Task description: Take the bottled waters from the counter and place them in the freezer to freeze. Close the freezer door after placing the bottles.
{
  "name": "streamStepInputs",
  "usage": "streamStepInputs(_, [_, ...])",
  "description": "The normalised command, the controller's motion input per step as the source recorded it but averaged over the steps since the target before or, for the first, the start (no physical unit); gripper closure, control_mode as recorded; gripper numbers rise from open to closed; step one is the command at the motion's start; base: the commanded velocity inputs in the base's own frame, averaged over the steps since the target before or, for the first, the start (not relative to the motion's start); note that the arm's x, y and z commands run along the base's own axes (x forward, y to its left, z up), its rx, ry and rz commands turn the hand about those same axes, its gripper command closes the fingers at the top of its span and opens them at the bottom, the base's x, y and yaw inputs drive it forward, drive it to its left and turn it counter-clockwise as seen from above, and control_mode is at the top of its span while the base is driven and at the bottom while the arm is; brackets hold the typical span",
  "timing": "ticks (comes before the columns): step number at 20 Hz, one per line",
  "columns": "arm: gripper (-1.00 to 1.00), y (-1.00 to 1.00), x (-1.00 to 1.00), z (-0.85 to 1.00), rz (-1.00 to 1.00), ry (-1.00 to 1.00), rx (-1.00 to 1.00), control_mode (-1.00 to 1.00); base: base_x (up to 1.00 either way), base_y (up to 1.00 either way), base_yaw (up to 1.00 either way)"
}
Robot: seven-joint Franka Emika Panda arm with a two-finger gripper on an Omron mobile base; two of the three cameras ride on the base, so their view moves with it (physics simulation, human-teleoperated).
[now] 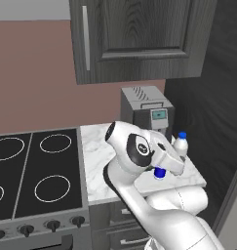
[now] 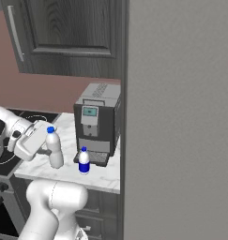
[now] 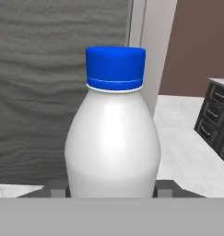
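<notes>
We have the gripper [image 2: 49,151] clamped on the pale bottle [image 2: 54,149], upright at the counter [image 2: 99,176] edge; whether it has lifted clear of the marble we cannot quite tell. The second bottle [image 2: 84,161], with the dark blue band, stands just before the coffee machine [image 2: 97,123]. We judge both light but smooth and slippery, with thin walls that may flex, so the wide lower body seems the best hold.

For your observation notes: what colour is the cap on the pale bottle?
Bright blue; the cap on the pale bottle shows best in the hand view.
</notes>
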Motion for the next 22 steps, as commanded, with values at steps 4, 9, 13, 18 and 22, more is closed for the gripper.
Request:
streamStepInputs(4, [1.0,-0.11,0.0,0.0,0.0,-0.04,-0.01,-1.0,0.0,0.0,0.0])
streamStepInputs(9, [1.0,-0.03,0.0,0.03,0.0,-0.13,0.01,-1.0,0.0,0.0,0.0])
streamStepInputs(13, [1.0,0.0,0.0,0.03,0.0,-0.12,0.0,-1.0,0.0,0.0,0.0])
streamStepInputs(18, [1.0,0.0,0.0,0.0,0.0,0.0,0.0,-1.0,0.0,0.0,0.0])
streamStepInputs(22, [1.0,0.0,0.0,0.0,0.0,0.0,0.0,-1.0,0.0,0.0,0.0])
